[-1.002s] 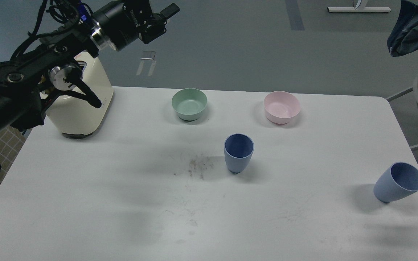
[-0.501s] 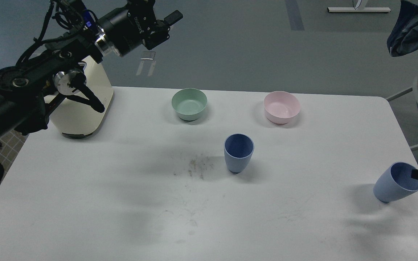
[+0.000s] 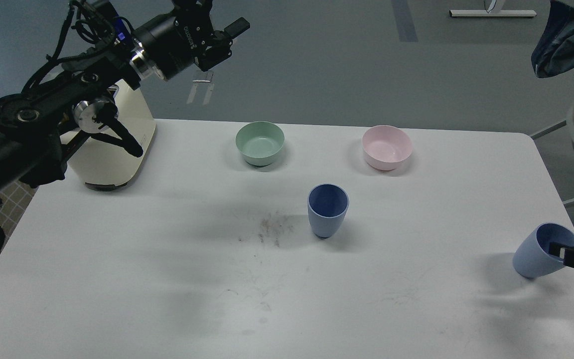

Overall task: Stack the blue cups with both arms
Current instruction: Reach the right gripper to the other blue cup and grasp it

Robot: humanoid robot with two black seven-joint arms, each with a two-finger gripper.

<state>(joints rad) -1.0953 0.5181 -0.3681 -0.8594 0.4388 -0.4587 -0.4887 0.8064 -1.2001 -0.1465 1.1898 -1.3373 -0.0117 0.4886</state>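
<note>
Right end effector [image 3: 556, 248]: has advanced, one finger now inside the nearest blue cup [image 3: 533, 257]; grip state indeterminate. Left end effector [image 3: 229, 32]: raised, closure unclear to me. I judge pickup imminent.

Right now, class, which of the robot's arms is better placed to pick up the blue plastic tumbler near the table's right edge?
The right. The right gripper is already at the mouth of that blue plastic tumbler, while the left gripper hangs high beyond the table's far left corner, far from both cups.
</note>
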